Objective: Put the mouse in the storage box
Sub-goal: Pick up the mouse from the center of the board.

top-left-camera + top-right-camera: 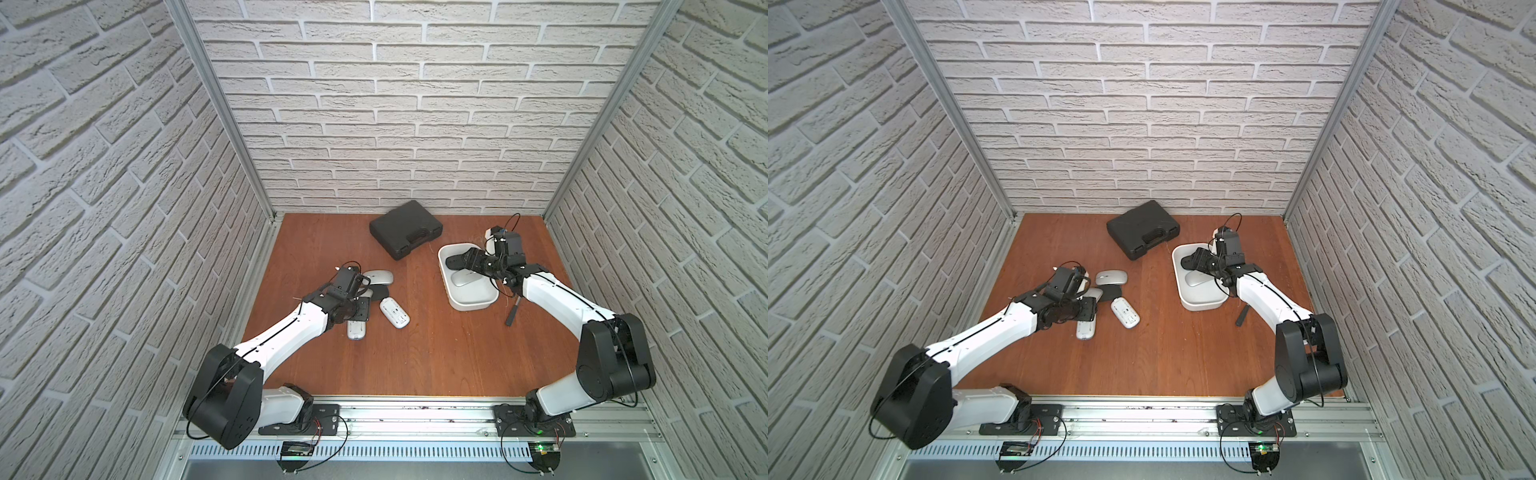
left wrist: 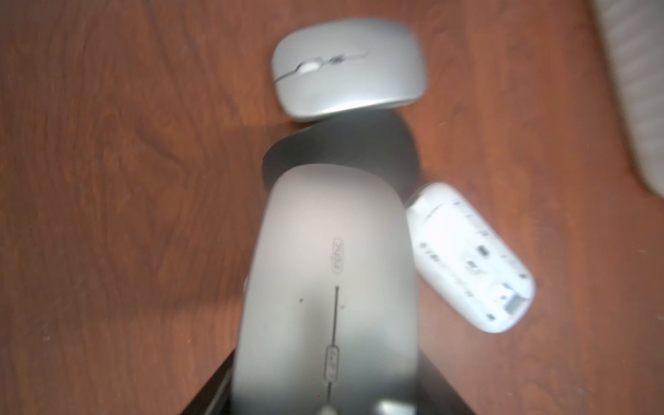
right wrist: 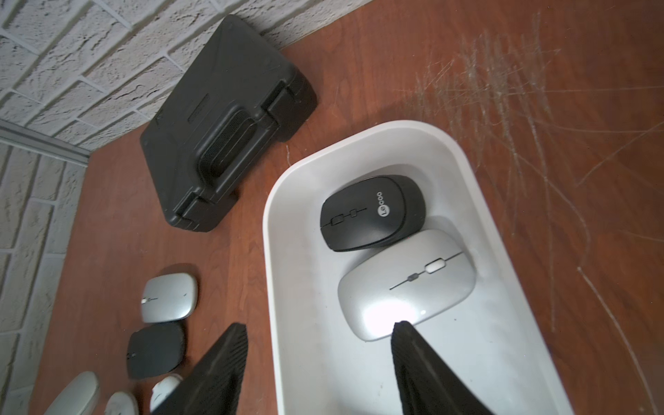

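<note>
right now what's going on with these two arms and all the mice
The left end effector is shut on a grey mouse, beside an upturned white mouse on the table. The right end effector hangs open over the white storage box, holding nothing. A black mouse and a silver mouse already lie in the box. A black case sits near the back wall, untouched.

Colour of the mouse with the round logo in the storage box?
Black mouse; clearest in the right wrist view.

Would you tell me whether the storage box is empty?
Not empty: a black mouse and a silver mouse lie inside the storage box.
</note>
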`<action>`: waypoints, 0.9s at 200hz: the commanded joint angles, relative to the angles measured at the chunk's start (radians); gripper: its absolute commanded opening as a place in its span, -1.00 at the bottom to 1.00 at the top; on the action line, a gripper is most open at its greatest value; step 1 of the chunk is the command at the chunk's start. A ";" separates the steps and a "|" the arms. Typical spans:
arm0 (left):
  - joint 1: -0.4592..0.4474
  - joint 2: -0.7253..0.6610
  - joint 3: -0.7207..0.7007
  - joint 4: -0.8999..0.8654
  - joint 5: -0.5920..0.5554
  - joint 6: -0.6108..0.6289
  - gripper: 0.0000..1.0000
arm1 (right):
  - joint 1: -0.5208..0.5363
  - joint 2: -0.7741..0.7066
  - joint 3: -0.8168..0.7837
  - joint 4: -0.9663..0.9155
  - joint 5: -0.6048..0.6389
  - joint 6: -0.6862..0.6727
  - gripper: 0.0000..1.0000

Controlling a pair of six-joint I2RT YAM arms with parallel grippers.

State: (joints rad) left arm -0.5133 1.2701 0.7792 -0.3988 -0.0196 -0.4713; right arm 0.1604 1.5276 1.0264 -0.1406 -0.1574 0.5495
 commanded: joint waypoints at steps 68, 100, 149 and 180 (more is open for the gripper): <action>-0.027 0.011 -0.015 0.473 0.290 0.124 0.18 | 0.127 0.011 -0.023 0.236 -0.431 0.217 0.34; -0.027 0.049 -0.009 0.528 0.332 0.147 0.16 | 0.215 0.034 -0.051 0.389 -0.495 0.350 0.41; -0.027 0.054 -0.018 0.551 0.359 0.144 0.12 | 0.300 0.112 -0.057 0.575 -0.501 0.485 0.41; -0.027 0.038 -0.035 0.557 0.371 0.139 0.12 | 0.322 0.186 -0.030 0.614 -0.489 0.526 0.38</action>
State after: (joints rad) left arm -0.5354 1.3308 0.7643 0.0860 0.3222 -0.3447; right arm 0.4686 1.6669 0.9733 0.3645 -0.6403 1.0077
